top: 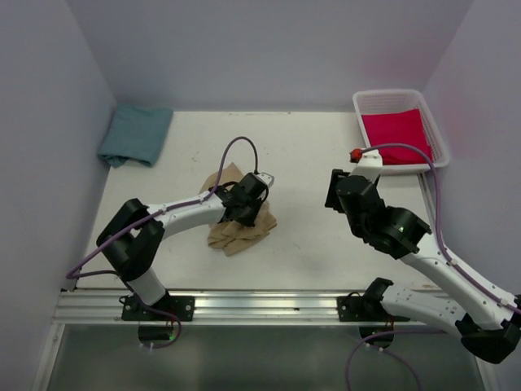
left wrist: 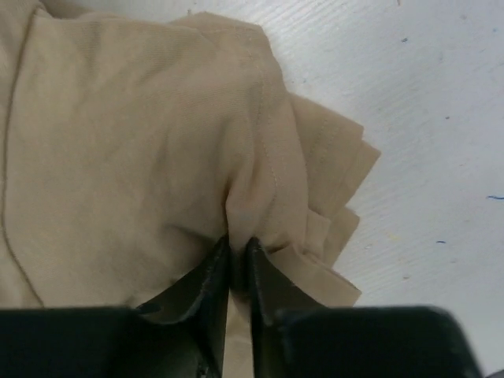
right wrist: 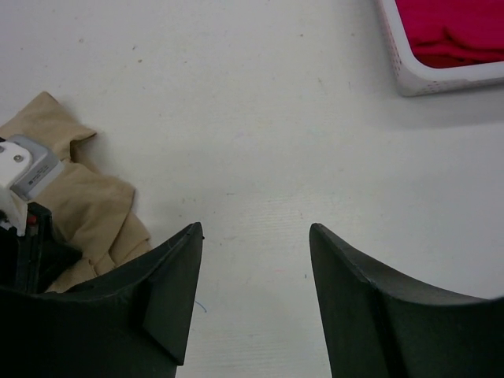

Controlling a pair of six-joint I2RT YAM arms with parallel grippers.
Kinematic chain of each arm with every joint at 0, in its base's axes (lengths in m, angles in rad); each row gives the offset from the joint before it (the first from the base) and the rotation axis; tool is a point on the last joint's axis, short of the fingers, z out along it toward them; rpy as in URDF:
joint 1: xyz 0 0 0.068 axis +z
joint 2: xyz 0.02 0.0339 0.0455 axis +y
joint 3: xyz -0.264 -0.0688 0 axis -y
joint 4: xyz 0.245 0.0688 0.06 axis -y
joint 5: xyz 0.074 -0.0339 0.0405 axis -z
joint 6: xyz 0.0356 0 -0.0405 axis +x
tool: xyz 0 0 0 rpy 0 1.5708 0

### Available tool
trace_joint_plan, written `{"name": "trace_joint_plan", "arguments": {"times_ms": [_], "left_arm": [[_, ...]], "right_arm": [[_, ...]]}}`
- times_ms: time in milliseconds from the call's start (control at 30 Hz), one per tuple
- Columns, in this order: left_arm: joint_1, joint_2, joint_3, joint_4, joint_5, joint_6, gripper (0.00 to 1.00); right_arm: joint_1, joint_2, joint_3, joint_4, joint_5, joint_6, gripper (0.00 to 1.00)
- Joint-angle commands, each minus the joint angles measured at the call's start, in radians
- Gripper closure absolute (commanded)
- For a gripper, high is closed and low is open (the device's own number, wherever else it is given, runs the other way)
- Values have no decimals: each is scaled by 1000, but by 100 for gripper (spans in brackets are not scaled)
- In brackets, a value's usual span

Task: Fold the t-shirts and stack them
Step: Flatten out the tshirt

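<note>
The tan t-shirt [top: 242, 231] lies crumpled in the middle of the table. My left gripper [top: 248, 205] sits on top of it. In the left wrist view its jaws [left wrist: 239, 249] are pinched on a raised fold of the tan t-shirt [left wrist: 118, 142], beside several layered edges. My right gripper [top: 332, 192] hovers to the right of the shirt, apart from it, and is open [right wrist: 256, 228] over bare table. The tan t-shirt [right wrist: 88, 206] shows at that view's left. A teal t-shirt [top: 136, 134] lies folded at the far left corner. A red-pink t-shirt [top: 396, 137] lies in the basket.
The white slatted basket [top: 402, 168] stands at the far right corner, and its wall [right wrist: 441, 75] shows in the right wrist view with the red-pink t-shirt [right wrist: 457, 31] inside. White walls enclose the table on three sides. A metal rail [top: 260, 305] runs along the near edge.
</note>
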Motion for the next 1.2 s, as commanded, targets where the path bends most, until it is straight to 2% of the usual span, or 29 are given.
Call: {"name": "trace_joint_plan", "arguments": {"times_ms": [0,33,67,300,400,600,733,833,867,900,933,1033,1067,1167], "left_arm": [[-5,-17,39,-16,-139,-26,87],[-4,-27,39,-17,-145,-31,96],[-7,-37,42,-20,-145,-40,100],[-27,-216,106,-83,-211,-80,100],[-27,-308,151,-134,-284,-89,100],[-25,-415,282,-321,-551,-106,100],[-19,-451,251,-405,-700,-169,100],[-2,-493,197,-505,-767,-316,100],[4,-528,183,-549,-800,-474,100],[9,-556,165,-585,-826,-552,100],[12,-591,113,-630,-867,-694,100],[13,-746,30,-716,-941,-874,100],[13,-805,19,-741,-959,-984,100],[15,-862,-3,-861,-1030,-1193,100]], "right_arm": [[0,-19,-15,-1,44,15,41],[0,-19,-18,0,47,13,42],[0,-19,-23,2,47,10,44],[0,-1,-38,9,53,9,48],[-1,11,-43,16,52,4,49],[-10,53,-49,40,27,-8,49],[-23,79,-49,58,-2,-17,49],[-36,92,-50,68,-25,-30,49],[-41,99,-50,71,-42,-34,49],[-47,102,-50,72,-48,-36,49],[-58,103,-53,74,-57,-40,50],[-79,97,-59,81,-95,-53,51],[-83,97,-62,86,-105,-54,51],[-96,102,-64,92,-140,-65,54]]}}
